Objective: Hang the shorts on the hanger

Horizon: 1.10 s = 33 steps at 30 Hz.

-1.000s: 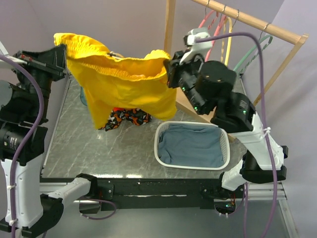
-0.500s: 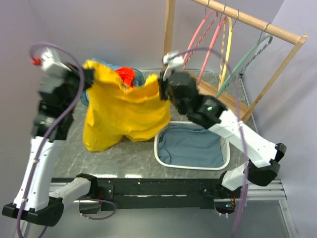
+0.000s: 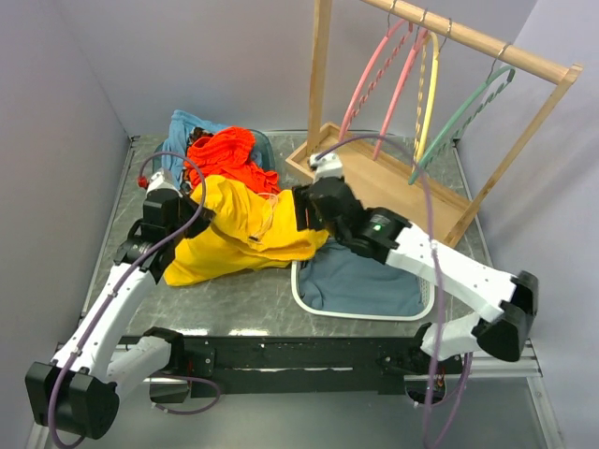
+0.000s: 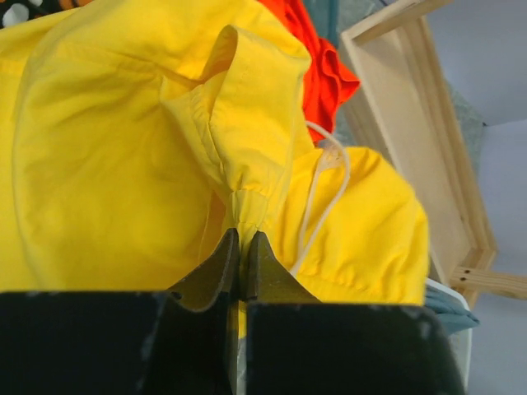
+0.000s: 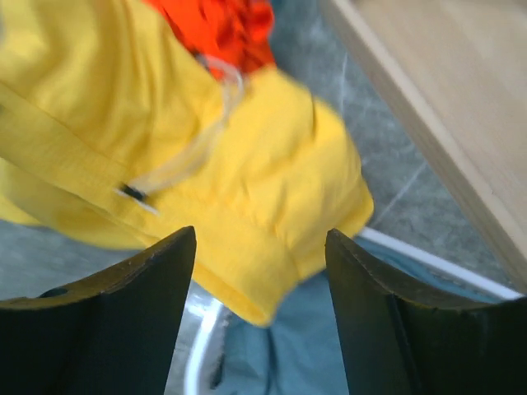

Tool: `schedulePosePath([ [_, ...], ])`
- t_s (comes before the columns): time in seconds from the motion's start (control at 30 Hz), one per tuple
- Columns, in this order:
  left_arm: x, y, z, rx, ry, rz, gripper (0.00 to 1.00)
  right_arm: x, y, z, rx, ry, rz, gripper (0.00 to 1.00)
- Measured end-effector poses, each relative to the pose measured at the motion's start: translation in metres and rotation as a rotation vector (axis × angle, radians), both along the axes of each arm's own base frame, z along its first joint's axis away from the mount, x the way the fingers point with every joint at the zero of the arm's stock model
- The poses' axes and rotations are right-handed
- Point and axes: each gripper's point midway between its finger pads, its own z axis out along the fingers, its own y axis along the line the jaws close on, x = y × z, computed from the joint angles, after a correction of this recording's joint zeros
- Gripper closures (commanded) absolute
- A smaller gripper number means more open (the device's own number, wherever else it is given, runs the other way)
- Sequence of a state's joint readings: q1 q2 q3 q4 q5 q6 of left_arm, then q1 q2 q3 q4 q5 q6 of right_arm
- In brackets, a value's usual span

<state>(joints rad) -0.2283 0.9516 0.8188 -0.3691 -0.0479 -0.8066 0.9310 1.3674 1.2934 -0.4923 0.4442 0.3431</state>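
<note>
The yellow shorts [image 3: 239, 238] lie crumpled on the table, their right end draped over the rim of the basket. My left gripper [image 3: 184, 210] is shut on a fold of the waistband, and in the left wrist view the gripper [image 4: 241, 245] pinches the yellow shorts [image 4: 123, 164] tight. My right gripper [image 3: 301, 210] hovers open just above the shorts' right end; in the right wrist view the gripper [image 5: 261, 247] has nothing between its fingers and the shorts [image 5: 247, 181] lie below. The teal hanger [image 3: 460, 114] hangs at the right end of the wooden rail.
A white basket [image 3: 356, 314] with a blue-grey cloth [image 3: 370, 276] sits under the right arm. An orange-red garment [image 3: 229, 154] lies behind the shorts. The wooden rack [image 3: 374, 178] holds two pink hangers [image 3: 374, 70] and a yellow hanger [image 3: 430, 84].
Both arms came down and the shorts went from hanging stretched in the air to lying on the table. The right gripper opened and let go of its end.
</note>
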Motion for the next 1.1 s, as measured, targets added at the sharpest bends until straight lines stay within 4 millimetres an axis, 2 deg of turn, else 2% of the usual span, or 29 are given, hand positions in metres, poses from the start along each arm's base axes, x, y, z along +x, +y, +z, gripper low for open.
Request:
schedulePosePath([
  [0.1, 0.000, -0.003, 0.009, -0.014, -0.032, -0.015, 0.94, 0.000, -0.004, 0.059, 0.094, -0.096, -0.007, 0.26],
  [0.2, -0.001, -0.006, 0.015, -0.020, -0.049, -0.033, 0.93, -0.005, -0.021, 0.125, 0.198, -0.209, -0.045, 0.25],
  [0.3, -0.002, -0.008, 0.022, -0.024, -0.066, -0.049, 0.93, -0.016, -0.058, 0.180, 0.300, -0.312, -0.118, 0.24],
  [0.43, -0.003, -0.010, 0.029, -0.022, -0.087, -0.068, 0.92, -0.034, -0.121, 0.217, 0.399, -0.394, -0.244, 0.24],
  [0.6, -0.004, -0.013, 0.032, -0.027, -0.098, -0.091, 0.92, -0.045, -0.180, 0.231, 0.471, -0.438, -0.407, 0.26],
  [0.73, -0.004, -0.015, 0.033, -0.032, -0.102, -0.103, 0.92, -0.044, -0.210, 0.227, 0.468, -0.447, -0.526, 0.26],
  [0.83, -0.004, -0.017, 0.035, -0.037, -0.112, -0.113, 0.92, -0.035, -0.226, 0.221, 0.438, -0.437, -0.601, 0.26],
  [1.1, -0.004, -0.019, 0.040, -0.039, -0.129, -0.124, 0.92, 0.013, -0.249, 0.201, 0.425, -0.362, -0.691, 0.30],
])
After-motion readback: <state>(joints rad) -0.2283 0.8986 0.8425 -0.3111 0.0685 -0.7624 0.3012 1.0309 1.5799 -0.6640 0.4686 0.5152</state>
